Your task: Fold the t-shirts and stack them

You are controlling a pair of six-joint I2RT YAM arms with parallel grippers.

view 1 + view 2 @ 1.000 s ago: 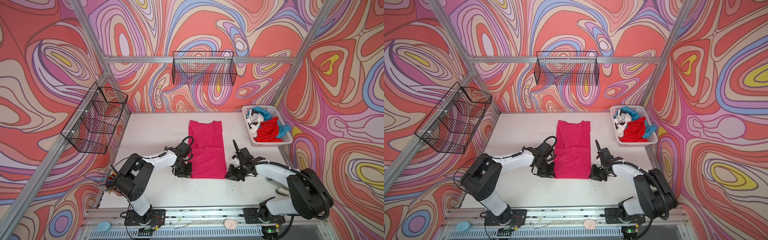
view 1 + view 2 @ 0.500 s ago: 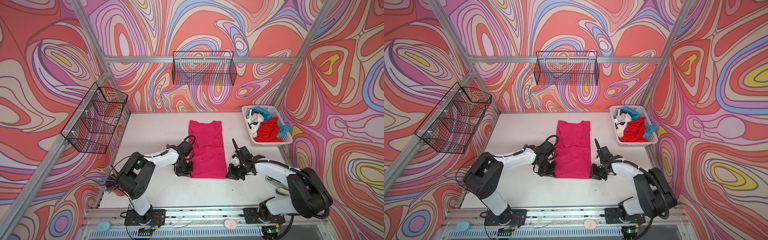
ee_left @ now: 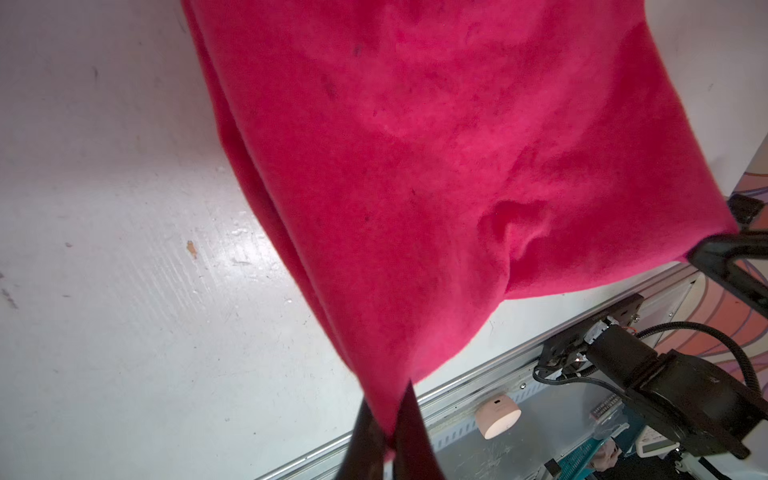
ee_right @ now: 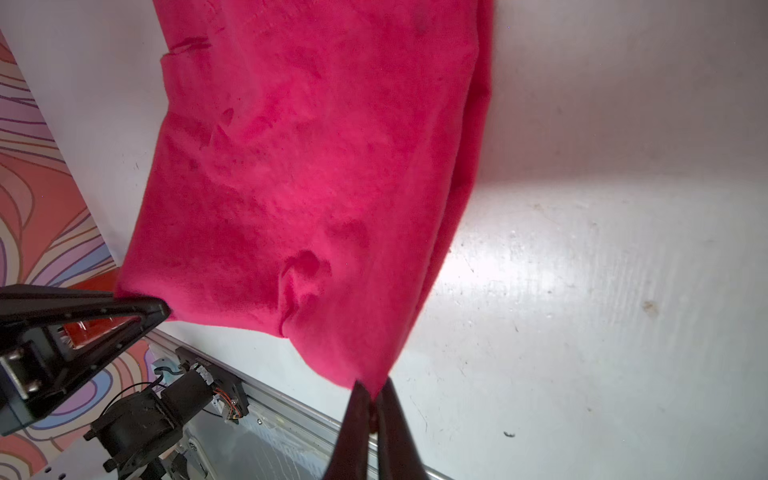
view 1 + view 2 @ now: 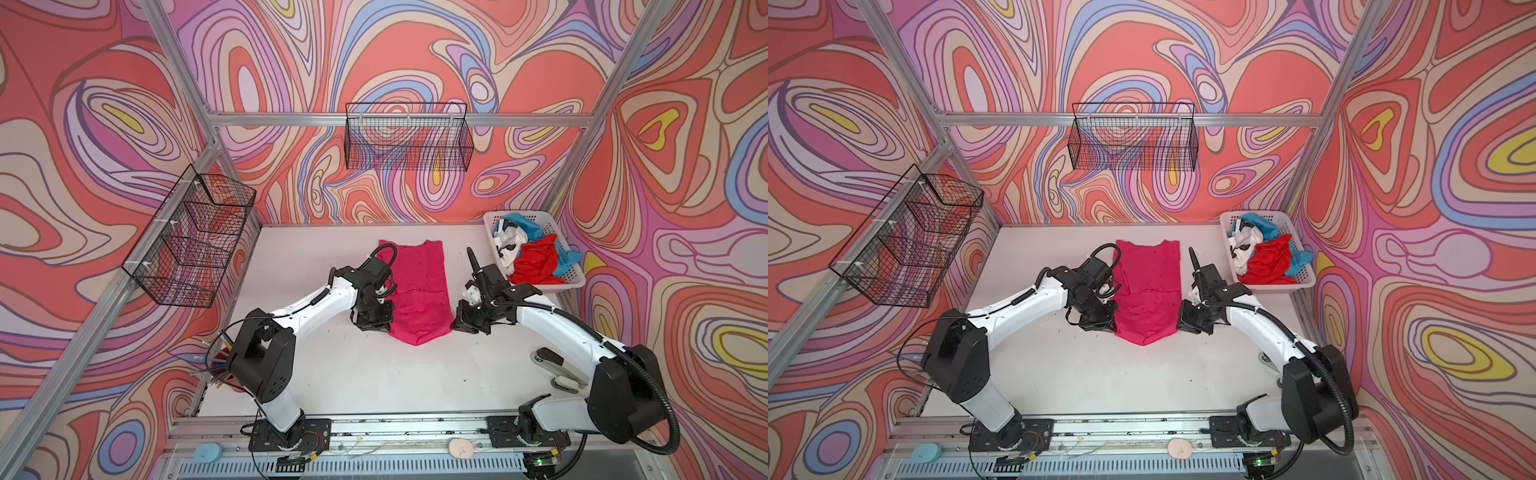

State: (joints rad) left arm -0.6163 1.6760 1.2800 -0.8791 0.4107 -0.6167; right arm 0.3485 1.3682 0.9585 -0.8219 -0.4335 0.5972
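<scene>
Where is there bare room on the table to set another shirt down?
Free: table between pink shirt and front rail; also far left, between shirt and wall. Crowded: basket corner, and where left tool and right tool pinch the shirt.

No readable text, labels, brand names, numbers or signs appear in any view.

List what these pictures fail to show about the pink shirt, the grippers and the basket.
- Shirts in the white basket: crumpled over one another in both top views; their number cannot be told.
- Pink t-shirt: both wrist views cut off its far end; the left arm covers part of its edge in both top views.
- Left gripper, right gripper: fingertips hidden under their own bodies in both top views.
</scene>
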